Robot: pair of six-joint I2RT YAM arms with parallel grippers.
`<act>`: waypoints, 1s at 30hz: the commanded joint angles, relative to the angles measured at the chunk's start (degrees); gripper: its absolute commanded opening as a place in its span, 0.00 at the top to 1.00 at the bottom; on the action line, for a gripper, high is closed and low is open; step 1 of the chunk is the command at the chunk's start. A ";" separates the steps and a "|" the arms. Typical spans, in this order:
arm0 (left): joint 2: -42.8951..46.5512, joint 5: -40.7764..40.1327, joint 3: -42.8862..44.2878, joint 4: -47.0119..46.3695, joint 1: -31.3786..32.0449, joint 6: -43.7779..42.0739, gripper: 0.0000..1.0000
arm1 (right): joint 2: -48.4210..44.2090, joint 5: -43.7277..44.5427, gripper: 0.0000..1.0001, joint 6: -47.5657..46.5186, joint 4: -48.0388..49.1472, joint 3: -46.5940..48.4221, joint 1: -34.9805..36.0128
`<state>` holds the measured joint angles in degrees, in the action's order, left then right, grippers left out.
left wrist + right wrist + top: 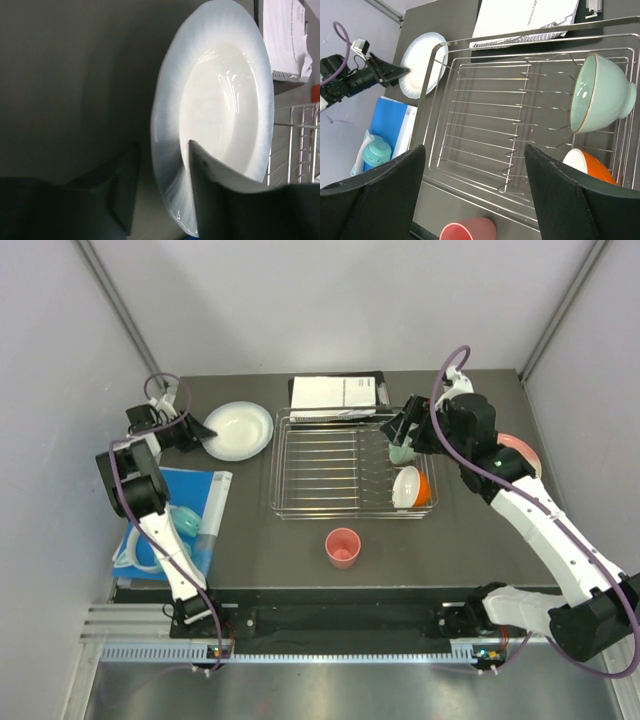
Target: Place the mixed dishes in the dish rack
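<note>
Rim of white plate (225, 90) between left gripper (164, 147) fingers

The white plate (220, 100) lies flat on the table, and its near rim sits between the spread fingers of the left gripper (162, 150). The dish rack (480, 120), of silver wire, stands under the right gripper (475, 150). Inside it, off to one side of this gripper, the mint-green bowl (597, 92) stands on its edge, with the orange-outside white-inside bowl (590, 167) tilted just beside it. The small pink cup (343, 547) stands upright outside the rack. The pale pink plate (522, 452) is partly hidden behind the right arm
</note>
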<state>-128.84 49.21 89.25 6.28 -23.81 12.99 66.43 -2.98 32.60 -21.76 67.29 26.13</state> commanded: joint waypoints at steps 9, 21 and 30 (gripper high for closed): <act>-4.41 8.88 -0.39 -3.56 -4.75 6.34 1.00 | -1.75 -1.32 0.21 0.01 2.33 -0.66 0.76; 13.25 20.92 -18.13 -11.73 -14.15 18.90 1.00 | -0.52 -7.12 0.25 0.45 8.13 -3.04 1.29; 28.54 27.42 -28.51 -13.93 -17.32 26.73 1.00 | 3.61 -15.20 0.22 3.43 15.33 -3.65 4.45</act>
<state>-109.69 66.26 63.05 -0.58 -40.97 33.43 67.92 -13.34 34.06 -13.54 64.14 28.40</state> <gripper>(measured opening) 0.116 0.758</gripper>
